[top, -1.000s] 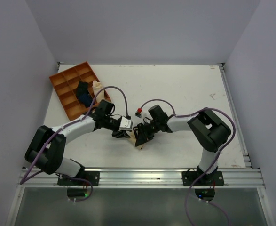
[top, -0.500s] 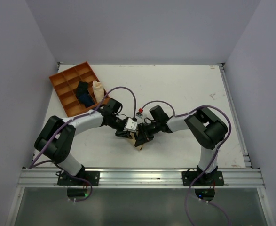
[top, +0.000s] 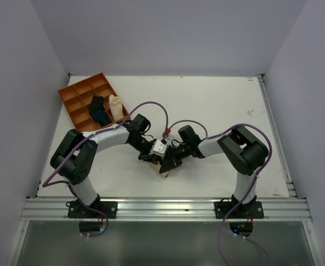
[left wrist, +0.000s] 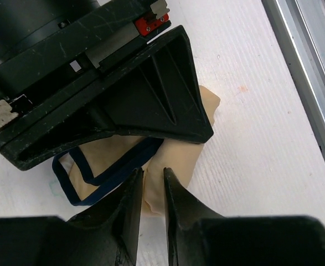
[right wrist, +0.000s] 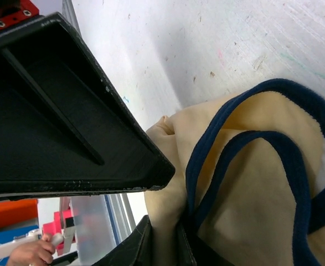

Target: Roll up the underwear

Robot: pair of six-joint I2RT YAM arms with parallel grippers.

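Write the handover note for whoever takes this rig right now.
Left end effector: jaws nearly together over a fold of the underwear; a grip is not certain.
Right end effector: shut on the underwear's edge.
Underwear: bunched on the table, near centre, between both end effectors.
Done: both end effectors are at the underwear.
To do: the roll itself; the underwear is not rolled.
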